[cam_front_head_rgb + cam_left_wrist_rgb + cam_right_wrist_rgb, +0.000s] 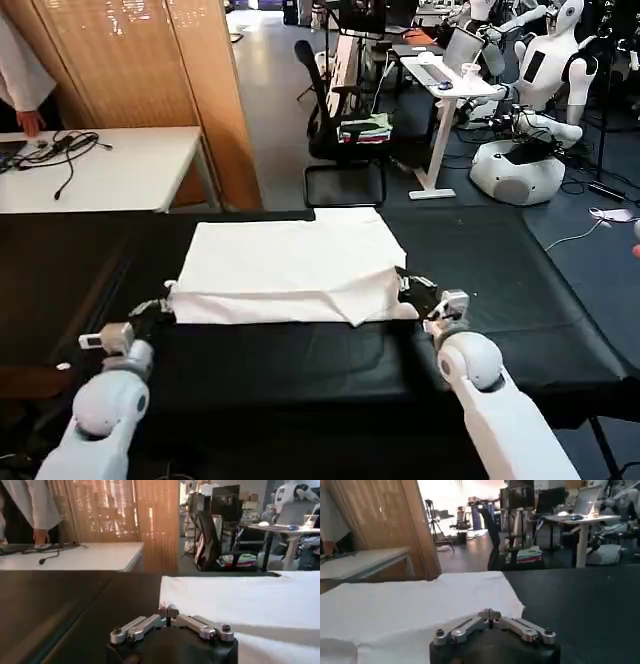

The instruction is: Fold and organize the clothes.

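Observation:
The clothes are one white T-shirt (290,265), lying plain side up and folded into a rough rectangle on the black table (500,300). My left gripper (168,298) sits at its near left corner, and in the left wrist view the gripper (169,612) is shut with the T-shirt's (250,600) corner edge at its tips. My right gripper (408,290) is at the near right corner. There the right gripper (490,614) is shut, its tips pressed into the T-shirt (410,610). The near edge looks doubled over between the two grippers.
Behind the black table stand a white table (100,170) with cables at the far left, a wooden screen (150,60), and an office chair (345,130) holding a folded fabric stack. Another robot (530,110) stands at the far right. Bare black tabletop lies on both sides of the shirt.

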Controlling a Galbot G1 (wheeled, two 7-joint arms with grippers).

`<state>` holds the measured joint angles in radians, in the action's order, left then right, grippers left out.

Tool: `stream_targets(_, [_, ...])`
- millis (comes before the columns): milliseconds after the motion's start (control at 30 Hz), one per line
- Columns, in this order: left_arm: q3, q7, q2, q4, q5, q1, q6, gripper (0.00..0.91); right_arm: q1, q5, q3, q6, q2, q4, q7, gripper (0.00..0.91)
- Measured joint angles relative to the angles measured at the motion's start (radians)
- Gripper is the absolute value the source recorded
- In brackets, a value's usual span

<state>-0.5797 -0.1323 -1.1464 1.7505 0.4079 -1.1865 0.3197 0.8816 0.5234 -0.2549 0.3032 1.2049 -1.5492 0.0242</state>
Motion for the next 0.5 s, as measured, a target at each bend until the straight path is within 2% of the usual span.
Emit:
stream_targets(33, [0.009, 0.001, -0.001, -0.011, -0.004, 0.012, 0.000, 0.439, -0.007, 0.005, 0.001, 0.005, 0.000, 0.006, -0.004, 0.098])
stream_targets(67, [0.016, 0.002, -0.001, -0.022, -0.006, 0.022, 0.000, 0.878, -0.012, 0.013, 0.002, 0.014, -0.002, 0.009, -0.005, 0.858])
stream_targets(300, [0.030, -0.001, 0.001, -0.064, -0.022, 0.047, 0.010, 0.878, 0.008, 0.029, -0.012, 0.129, -0.036, -0.032, -0.018, 0.878])
stream_targets(367, [0.030, -0.005, 0.003, -0.064, -0.025, 0.044, 0.021, 0.878, 0.030, 0.038, -0.022, 0.170, -0.052, -0.066, -0.016, 0.878])
stream_targets(500, [0.028, -0.006, 0.014, -0.049, -0.020, 0.029, 0.044, 0.878, 0.086, 0.061, -0.041, 0.214, -0.087, -0.154, 0.007, 0.878])
